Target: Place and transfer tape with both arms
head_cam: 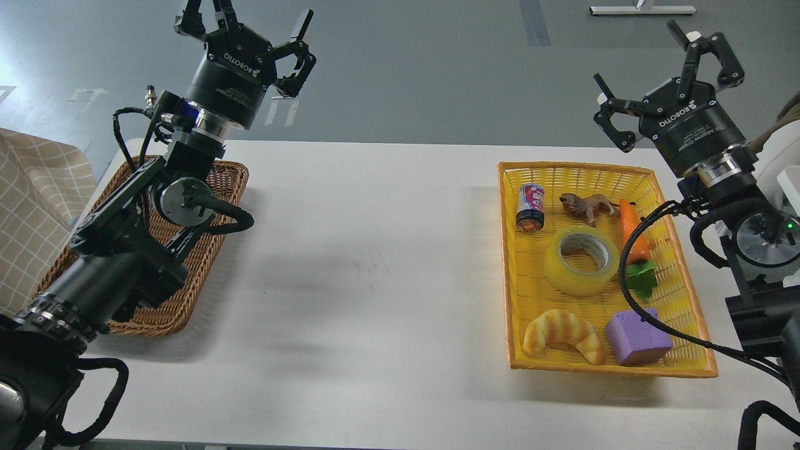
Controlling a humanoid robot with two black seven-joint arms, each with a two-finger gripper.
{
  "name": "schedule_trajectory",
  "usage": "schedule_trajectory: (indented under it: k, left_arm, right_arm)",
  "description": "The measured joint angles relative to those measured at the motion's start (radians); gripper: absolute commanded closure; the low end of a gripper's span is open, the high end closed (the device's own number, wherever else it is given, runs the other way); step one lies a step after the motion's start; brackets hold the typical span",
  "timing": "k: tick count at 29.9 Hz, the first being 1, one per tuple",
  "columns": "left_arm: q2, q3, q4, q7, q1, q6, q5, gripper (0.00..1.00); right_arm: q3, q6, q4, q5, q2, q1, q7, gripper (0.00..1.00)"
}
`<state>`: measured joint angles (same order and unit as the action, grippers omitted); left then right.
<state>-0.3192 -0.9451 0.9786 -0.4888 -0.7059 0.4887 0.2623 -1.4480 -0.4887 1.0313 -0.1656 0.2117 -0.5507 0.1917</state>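
The tape [581,260], a wide translucent yellow roll with a grey-white core, lies flat in the middle of the yellow basket [687,312] on the right of the white table. My right gripper [669,75] is open and empty, raised above the basket's far right corner, well above the tape. My left gripper [247,31] is open and empty, raised high above the far end of the brown wicker basket [187,281] on the left.
The yellow basket also holds a small can [530,207], a toy animal [587,206], a toy carrot [632,232], a bread croissant [562,335] and a purple block [637,337]. A black cable [631,294] of my right arm hangs over it. A checked cloth [31,206] lies far left.
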Motion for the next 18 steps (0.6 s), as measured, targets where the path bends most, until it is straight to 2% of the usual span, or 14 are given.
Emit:
schedule_trajectory:
  k: [9,18]
  left_arm:
    - [-0.003,-0.001,0.000,0.000,0.000,0.000,0.000,0.02]
    - [-0.008,0.009,0.000,0.000,-0.001,0.000,0.002,0.02]
  right_arm:
    - [-0.001,0.000,0.002,0.000,0.004,0.000,0.000,0.00]
    - [0.007,0.000,0.004,-0.030,0.069,-0.003,0.004,0.00]
